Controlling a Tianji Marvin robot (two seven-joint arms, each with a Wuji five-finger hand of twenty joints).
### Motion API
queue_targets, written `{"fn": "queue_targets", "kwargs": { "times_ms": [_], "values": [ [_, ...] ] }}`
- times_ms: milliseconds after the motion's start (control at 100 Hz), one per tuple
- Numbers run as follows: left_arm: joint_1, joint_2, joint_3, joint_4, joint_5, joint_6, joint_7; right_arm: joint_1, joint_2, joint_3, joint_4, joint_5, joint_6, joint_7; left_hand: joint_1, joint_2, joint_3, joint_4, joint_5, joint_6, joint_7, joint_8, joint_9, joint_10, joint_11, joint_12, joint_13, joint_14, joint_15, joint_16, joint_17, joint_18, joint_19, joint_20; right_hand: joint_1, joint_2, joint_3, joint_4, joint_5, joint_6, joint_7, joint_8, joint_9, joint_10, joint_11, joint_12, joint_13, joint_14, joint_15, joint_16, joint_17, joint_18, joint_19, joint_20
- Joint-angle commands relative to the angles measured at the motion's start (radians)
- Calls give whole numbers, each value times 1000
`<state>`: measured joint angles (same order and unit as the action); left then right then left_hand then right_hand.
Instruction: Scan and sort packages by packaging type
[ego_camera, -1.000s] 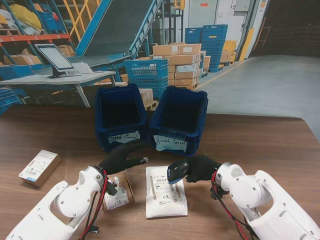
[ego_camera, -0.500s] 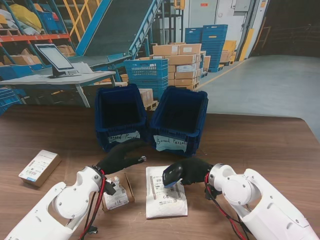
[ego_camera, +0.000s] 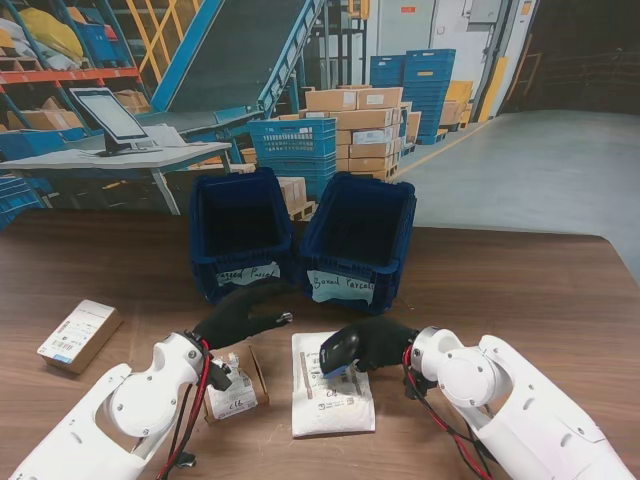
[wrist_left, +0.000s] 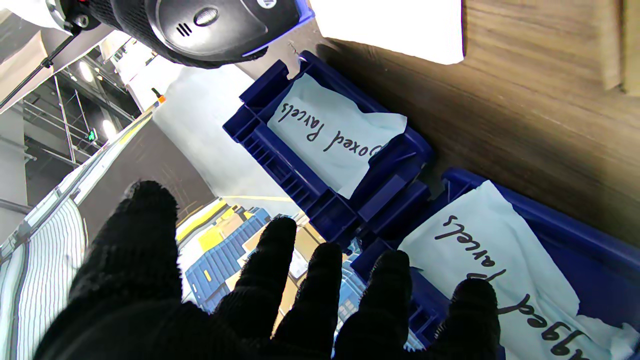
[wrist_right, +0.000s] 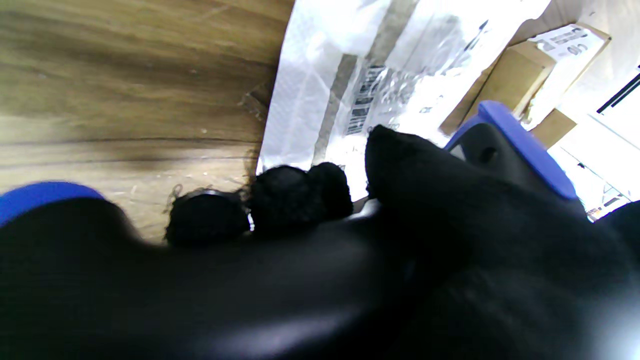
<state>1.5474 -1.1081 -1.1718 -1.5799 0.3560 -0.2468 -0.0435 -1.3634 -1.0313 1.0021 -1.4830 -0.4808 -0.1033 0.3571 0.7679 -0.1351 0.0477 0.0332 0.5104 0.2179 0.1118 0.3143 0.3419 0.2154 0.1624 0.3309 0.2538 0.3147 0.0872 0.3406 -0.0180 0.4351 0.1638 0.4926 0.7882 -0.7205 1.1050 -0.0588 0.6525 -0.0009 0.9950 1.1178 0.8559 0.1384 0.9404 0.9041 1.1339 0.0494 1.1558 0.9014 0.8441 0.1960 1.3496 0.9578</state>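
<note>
A white bagged parcel (ego_camera: 332, 395) (wrist_right: 345, 85) lies flat on the table in front of me. My right hand (ego_camera: 385, 340) is shut on a black and blue barcode scanner (ego_camera: 336, 351) (wrist_left: 220, 22) (wrist_right: 515, 150), whose head hangs over the bag's label. My left hand (ego_camera: 240, 312) (wrist_left: 280, 305) floats open above the table, fingers spread, left of the bag. A small brown box (ego_camera: 236, 390) (wrist_right: 530, 70) with a white label sits under my left wrist. Two blue bins stand behind: "Bagged Parcel" (ego_camera: 240, 232) (wrist_left: 525, 280) on the left, "Boxed Parcels" (ego_camera: 358, 240) (wrist_left: 330, 135) on the right.
Another labelled cardboard box (ego_camera: 78, 334) lies at the table's far left. The wooden table (ego_camera: 540, 300) stretches bare to the right of the bins. The backdrop is a warehouse picture.
My right hand has carried the scanner leftward and a little nearer to me, further over the white bag. The left hand has stayed put.
</note>
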Motion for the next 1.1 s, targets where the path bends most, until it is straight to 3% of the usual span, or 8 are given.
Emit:
{"fn": "queue_targets", "kwargs": {
  "times_ms": [0, 490, 750, 1090],
  "values": [
    [-1, -2, 6, -3, -4, 4, -24, 6, -9, -1, 4, 1, 1, 16, 32, 35, -25, 24, 17, -6, 8, 3, 24, 4, -18, -11, -10, 15, -7, -7, 6, 0, -28, 14, 77, 116, 172, 54, 68, -135, 23, -1, 10, -27, 23, -3, 20, -41, 24, 0, 9, -19, 27, -2],
    [-1, -1, 8, -9, 0, 9, -27, -12, -4, 38, -24, -12, 19, 31, 33, 33, -25, 25, 15, -6, 6, 2, 24, 3, -18, -11, -8, 14, -7, -7, 5, 0, -29, 14, 74, 112, 175, 53, 69, -137, 24, -6, 14, -26, 25, -7, 27, -43, 13, -4, 15, -18, 25, -7],
    [-8, -1, 26, 1, 6, 14, -27, -159, -4, 203, -186, -32, 63, 29, 32, 34, -25, 24, -6, 2, -4, -2, 21, 2, -14, -9, -8, 15, -6, -6, 5, 0, -29, 13, 74, 111, 175, 53, 70, -135, 24, -8, 14, -24, 24, -8, 27, -43, 10, -2, 9, -17, 22, -9],
    [-32, 17, 78, -1, 41, 21, -90, -347, -19, 383, -393, -16, 153, -20, 32, 34, -25, 24, -11, 7, -5, -3, 12, 1, -10, -9, -13, 11, -7, -6, 1, -3, -31, 13, 79, 111, 171, 55, 72, -130, 23, -10, 15, -18, 24, -5, 24, -35, 13, 2, 5, -7, 24, -7]
  ]
}}
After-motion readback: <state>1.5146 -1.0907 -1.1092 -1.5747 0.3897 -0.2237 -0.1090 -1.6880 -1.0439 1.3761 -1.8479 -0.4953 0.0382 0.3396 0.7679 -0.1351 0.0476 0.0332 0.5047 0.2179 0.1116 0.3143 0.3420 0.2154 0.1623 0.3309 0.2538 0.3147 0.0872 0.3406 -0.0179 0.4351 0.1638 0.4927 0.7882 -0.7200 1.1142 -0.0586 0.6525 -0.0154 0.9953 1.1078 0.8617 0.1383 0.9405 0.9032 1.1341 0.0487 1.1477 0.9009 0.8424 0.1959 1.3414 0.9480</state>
